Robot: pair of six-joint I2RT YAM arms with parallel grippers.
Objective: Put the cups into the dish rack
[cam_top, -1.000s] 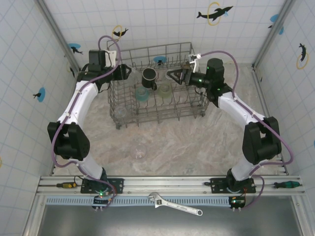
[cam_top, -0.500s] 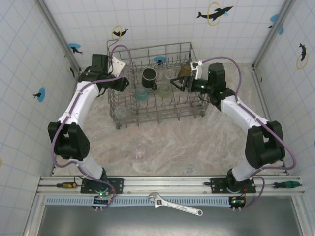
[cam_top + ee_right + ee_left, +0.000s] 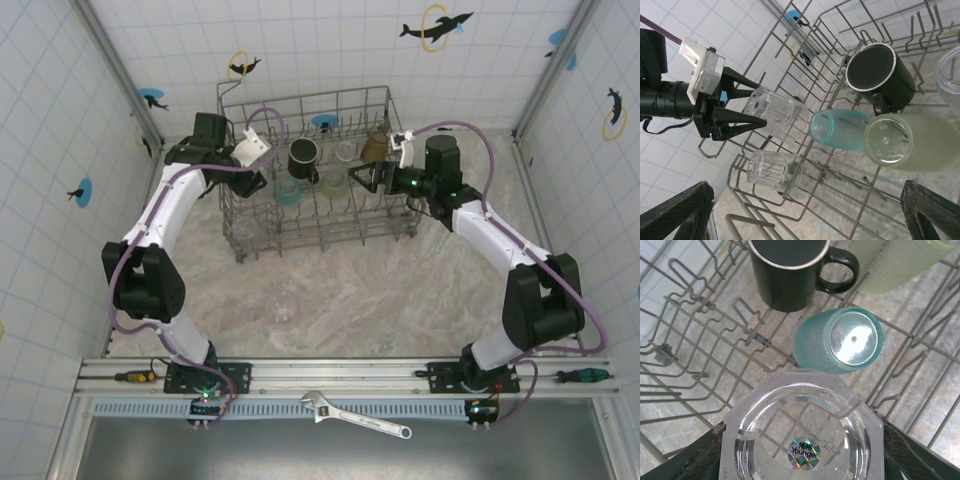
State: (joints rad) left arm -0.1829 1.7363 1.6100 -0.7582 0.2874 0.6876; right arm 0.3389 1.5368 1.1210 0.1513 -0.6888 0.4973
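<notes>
Left gripper (image 3: 763, 106) holding glass (image 3: 774, 111), black mug (image 3: 876, 73), teal cup (image 3: 837, 131)

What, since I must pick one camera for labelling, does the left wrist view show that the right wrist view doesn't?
Left wrist's extra: a close look at the printed sticker on the base of the held glass. Right wrist's extra: a side-on look at the left claw clamped on that glass, and a second glass resting in the rack near it. Both share the glass, the mug, the teal cup, the green cup and the rack wires.
</notes>
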